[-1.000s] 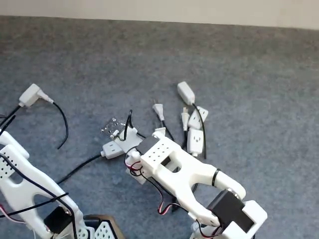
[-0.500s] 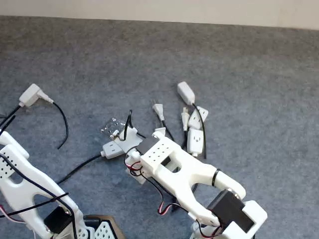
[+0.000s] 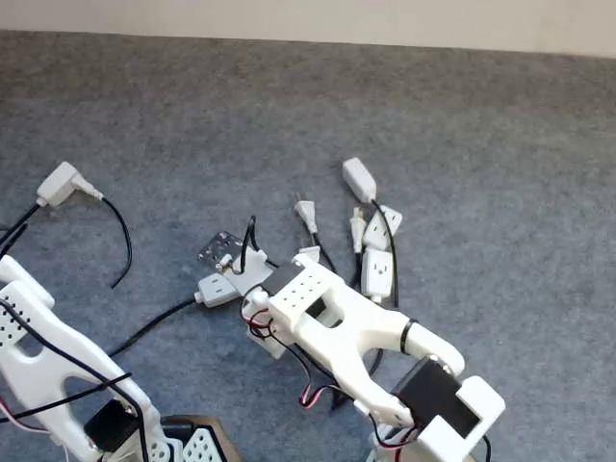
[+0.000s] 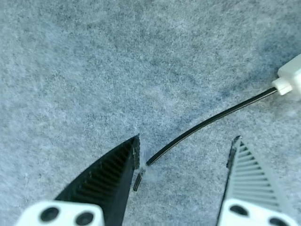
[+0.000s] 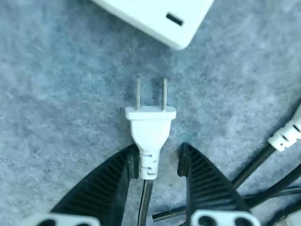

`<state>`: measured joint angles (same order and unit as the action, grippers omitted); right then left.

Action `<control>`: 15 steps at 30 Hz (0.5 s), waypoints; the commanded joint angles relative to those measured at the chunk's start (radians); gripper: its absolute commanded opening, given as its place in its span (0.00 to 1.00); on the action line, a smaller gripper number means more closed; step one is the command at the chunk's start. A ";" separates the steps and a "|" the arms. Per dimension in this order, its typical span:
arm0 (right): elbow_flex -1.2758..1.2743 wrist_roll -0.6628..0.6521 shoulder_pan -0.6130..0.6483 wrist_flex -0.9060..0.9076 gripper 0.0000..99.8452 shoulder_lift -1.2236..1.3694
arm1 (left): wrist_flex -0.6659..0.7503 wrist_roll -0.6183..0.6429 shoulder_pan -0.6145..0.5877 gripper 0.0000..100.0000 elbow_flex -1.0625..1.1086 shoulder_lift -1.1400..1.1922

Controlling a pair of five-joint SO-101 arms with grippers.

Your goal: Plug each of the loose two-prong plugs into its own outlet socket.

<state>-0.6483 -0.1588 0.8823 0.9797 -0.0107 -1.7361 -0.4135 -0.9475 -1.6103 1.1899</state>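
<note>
Leftward, toward its neighbour, the elbow end of the right arm (image 3: 356,337) has swung a little since a second ago. Its wrist has stayed over the tangle of cords near the middle of the grey felt-covered table (image 3: 500,144). The left arm (image 3: 48,356) sits at the near left corner.

The left gripper (image 4: 186,146) is released, fingers wide apart, over bare felt. The loose end of a black cord (image 4: 207,122) lies between them, and the cord runs to a white angled plug (image 3: 60,183) near the table's left edge.

The right gripper (image 5: 158,148) is also released. Its fingers stand on either side of the tail of a white two-prong plug (image 5: 149,129), one touching it and the other just apart. This plug lies flat, with its prongs aimed at a white outlet block (image 5: 155,16) and clear of it.

Just beyond the right arm's wrist lie a rectangular outlet (image 3: 377,272), a triangular outlet tap (image 3: 383,224) and an oblong adapter (image 3: 359,178). A corded outlet (image 3: 218,288) lies just to the wrist's left. Two more loose plugs (image 3: 306,212) (image 3: 357,229) lie unplugged between the outlets. A small shiny piece (image 3: 219,247) lies near the corded outlet.
</note>
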 commanded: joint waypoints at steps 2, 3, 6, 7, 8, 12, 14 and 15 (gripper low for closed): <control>0.012 -0.005 -0.015 -0.005 0.14 -0.064 | -0.014 -0.038 -0.015 0.30 -0.048 -0.068; 0.010 -0.005 -0.016 -0.005 0.13 -0.079 | -0.014 -0.037 -0.013 0.30 -0.048 -0.068; 0.008 -0.008 -0.019 -0.005 0.05 -0.102 | -0.014 -0.037 -0.012 0.30 -0.047 -0.068; 0.008 -0.008 -0.019 -0.005 0.02 -0.102 | -0.014 -0.037 -0.012 0.30 -0.048 -0.068; 0.008 -0.008 -0.019 -0.005 0.00 -0.099 | -0.014 -0.037 -0.010 0.30 -0.048 -0.068; 0.008 -0.006 -0.019 -0.005 0.01 -0.101 | -0.014 -0.037 -0.004 0.30 -0.051 -0.074; 0.008 -0.006 -0.019 -0.005 0.01 -0.102 | -0.015 -0.037 0.012 0.30 -0.051 -0.076; 0.008 -0.005 -0.019 -0.005 0.01 -0.102 | -0.017 -0.037 0.016 0.30 -0.051 -0.077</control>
<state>-0.6498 -0.1588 0.8761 0.9797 -0.0644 -1.7361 -0.4442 -0.9582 -1.6103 1.1899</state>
